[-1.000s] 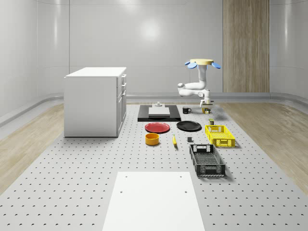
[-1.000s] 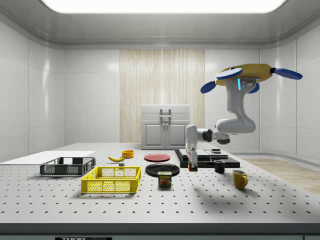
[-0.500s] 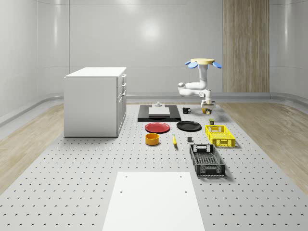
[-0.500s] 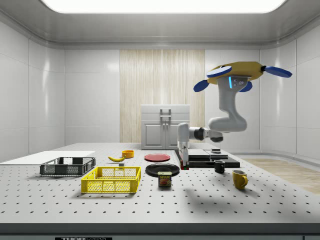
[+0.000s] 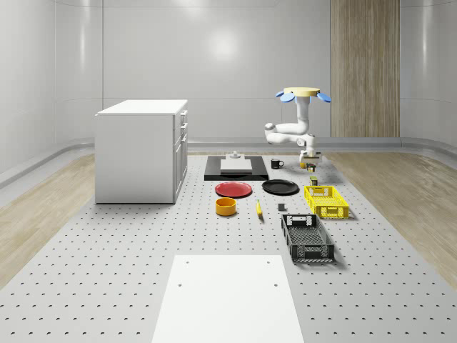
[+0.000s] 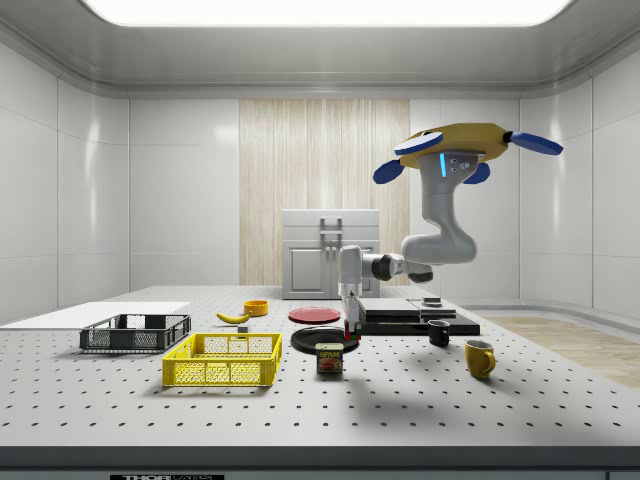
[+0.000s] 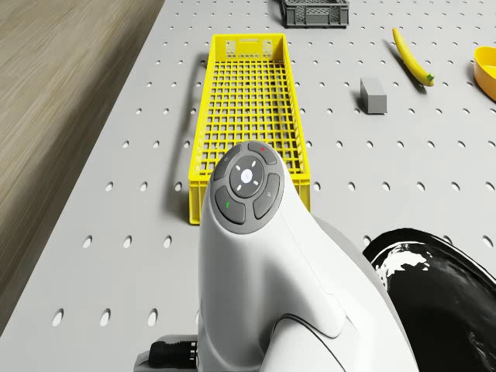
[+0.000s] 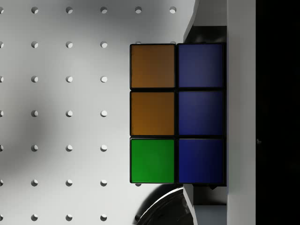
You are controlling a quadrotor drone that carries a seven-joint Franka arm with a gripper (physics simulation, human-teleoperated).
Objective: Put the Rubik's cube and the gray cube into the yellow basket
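The drone (image 6: 460,150) hovers over the table's far end, its white arm bent down. My gripper (image 6: 351,322) hangs over the table beside the black plate (image 6: 325,341), shut on the Rubik's cube (image 6: 351,330). In the wrist view the Rubik's cube (image 8: 176,112) shows orange, green and blue tiles, clamped between the fingers (image 8: 206,199). The yellow basket (image 7: 248,108) lies beyond the arm's wrist (image 7: 248,186), with no objects inside. The gray cube (image 7: 373,95) rests on the table beside the yellow basket (image 5: 326,201), and shows as a small gray cube (image 5: 281,208) in the whole-scene view.
A Spam can (image 6: 329,358) stands between basket and plate. A black crate (image 5: 307,237), banana (image 5: 258,209), orange bowl (image 5: 226,206), red plate (image 5: 233,189), black mug (image 6: 438,333), yellow mug (image 6: 480,358), black slab (image 5: 235,168) and white cabinet (image 5: 141,150) share the table.
The drone and arm have shifted toward the side view's left, carrying the Rubik's cube from beside the black slab to over the table beside the black plate, closer to the yellow basket.
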